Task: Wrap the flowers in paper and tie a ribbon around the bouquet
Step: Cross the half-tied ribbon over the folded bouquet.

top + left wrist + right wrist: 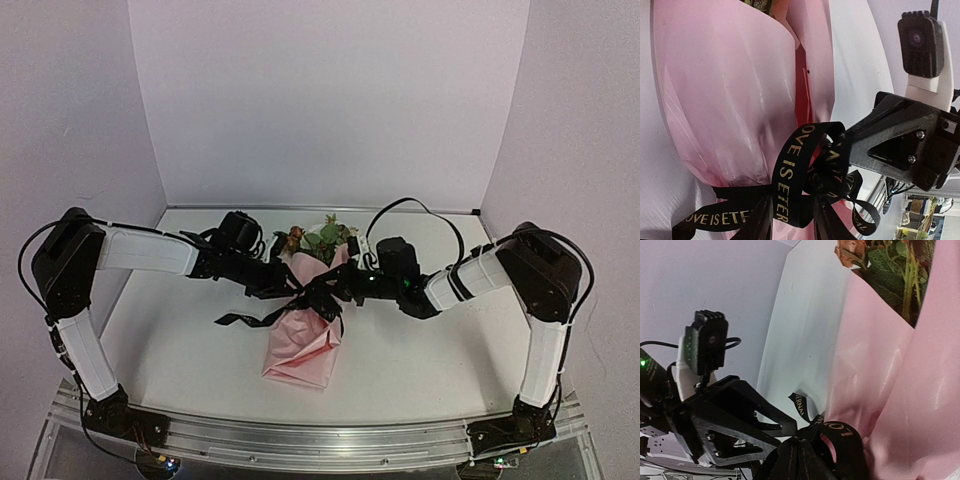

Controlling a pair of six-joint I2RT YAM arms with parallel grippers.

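On the left, a loose tail of the ribbon (238, 319) trails over the table (170, 350). The left gripper (792, 224) sits at the bouquet's waist. Its two fingers stand a little apart with a band of ribbon between them, and I cannot tell whether they pinch it. The bouquet (300, 345) lies mid-table, with the flowers (322, 240) pointing away from the arm bases and the pink paper (725, 100) gathered under the black ribbon. On the right, the right gripper (799, 447) is clamped tight on the ribbon at the knot, just beside the paper.

The step looks like forming or tightening the bow. To do it well, the left fingers should close on one band only, never the paper. Both pulls should run level and evenly opposed, so the knot cinches without dragging the bouquet or tearing the thin wrap.
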